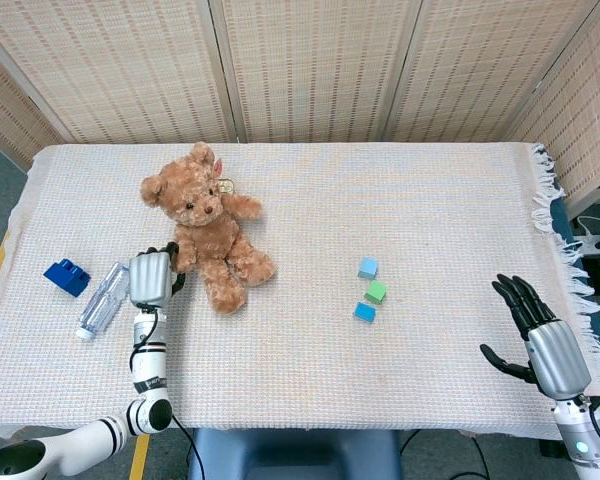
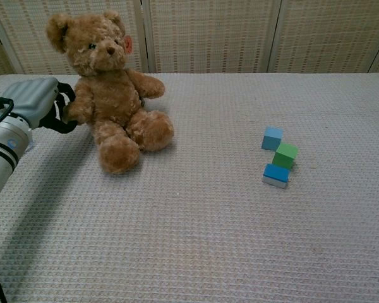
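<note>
A brown teddy bear (image 1: 209, 238) (image 2: 110, 95) sits on the white cloth at the left of the table, leaning a little to the left. My left hand (image 1: 150, 277) (image 2: 35, 101) grips the bear's arm, its dark fingers wrapped around the paw. My right hand (image 1: 536, 333) hovers near the table's front right corner, fingers spread, holding nothing. It does not show in the chest view.
A clear plastic bottle (image 1: 102, 299) and a dark blue toy brick (image 1: 67, 275) lie left of my left hand. Right of centre sit a light blue (image 1: 368, 268), a green (image 1: 376, 291) and a blue cube (image 1: 364, 312). Woven screens stand behind the table.
</note>
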Robot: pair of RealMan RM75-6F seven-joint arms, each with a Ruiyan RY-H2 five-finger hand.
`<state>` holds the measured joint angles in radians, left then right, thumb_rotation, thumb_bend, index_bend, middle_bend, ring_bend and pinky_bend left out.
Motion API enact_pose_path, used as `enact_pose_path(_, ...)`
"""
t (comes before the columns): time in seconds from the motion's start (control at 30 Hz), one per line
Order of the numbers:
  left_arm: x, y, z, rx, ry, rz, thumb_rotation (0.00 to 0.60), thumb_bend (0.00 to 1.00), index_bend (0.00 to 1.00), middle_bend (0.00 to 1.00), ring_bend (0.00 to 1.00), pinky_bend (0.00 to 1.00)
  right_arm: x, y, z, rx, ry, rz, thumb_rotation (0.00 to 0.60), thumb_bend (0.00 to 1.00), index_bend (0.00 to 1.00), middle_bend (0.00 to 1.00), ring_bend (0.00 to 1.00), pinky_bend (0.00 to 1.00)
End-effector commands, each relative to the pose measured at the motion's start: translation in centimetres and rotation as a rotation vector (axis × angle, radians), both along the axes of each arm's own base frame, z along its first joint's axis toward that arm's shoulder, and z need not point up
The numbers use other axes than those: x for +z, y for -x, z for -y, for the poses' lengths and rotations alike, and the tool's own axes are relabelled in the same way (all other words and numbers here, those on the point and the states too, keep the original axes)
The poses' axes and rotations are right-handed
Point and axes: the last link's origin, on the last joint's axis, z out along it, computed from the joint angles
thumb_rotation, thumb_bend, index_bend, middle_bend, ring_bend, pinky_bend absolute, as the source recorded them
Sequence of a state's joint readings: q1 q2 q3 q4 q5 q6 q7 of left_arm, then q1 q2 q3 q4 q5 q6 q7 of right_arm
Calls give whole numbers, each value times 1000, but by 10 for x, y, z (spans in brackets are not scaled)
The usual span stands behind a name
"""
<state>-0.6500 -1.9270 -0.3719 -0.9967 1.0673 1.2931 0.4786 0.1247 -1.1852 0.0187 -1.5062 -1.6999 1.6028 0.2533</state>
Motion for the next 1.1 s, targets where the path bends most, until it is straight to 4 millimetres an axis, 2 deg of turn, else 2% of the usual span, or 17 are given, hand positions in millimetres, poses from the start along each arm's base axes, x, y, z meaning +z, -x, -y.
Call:
enact_pose_path(0.03,7,-2,1,-63,-34,24,600,366,323,476,427,565,0,0,0,1,3,1,600,122,49,29,0,247)
enact_pose_path(0.13,14,-5,6,-134,-41,60,600,366,218,364,350,551,0,0,0,6,9,1,600,121,50,29,0,247)
enact_pose_path(0.27,25,-1,16,-174,22,36,600,365,71,181,172,472,0,0,0,7,10,-6,600,121,50,29,0,247)
enact_pose_path(0.47,48,22,40,-170,156,-80,600,366,0,68,68,386,-1,0,0,6,1,-24,600,121,48,30,0,247)
enact_pose_path(0.63,74,46,67,-159,229,-195,600,361,0,41,53,361,-1,0,0,-1,3,-30,600,122,44,31,0,247)
enact_pose_path(0.77,92,64,97,-184,241,-244,600,364,0,45,53,354,-2,0,1,-8,1,-32,600,121,41,31,0,247)
enact_pose_path(0.87,97,75,114,-196,222,-219,600,361,0,60,53,346,-4,1,1,-14,-14,-38,600,121,37,31,0,247)
enact_pose_path(1.0,99,80,120,-202,219,-209,600,356,3,69,53,343,-4,1,1,-24,-32,-37,600,121,29,31,0,247)
enact_pose_path(1.1,106,101,141,-169,219,-175,600,356,19,81,53,342,-5,1,3,-36,-40,-55,600,122,23,30,0,247)
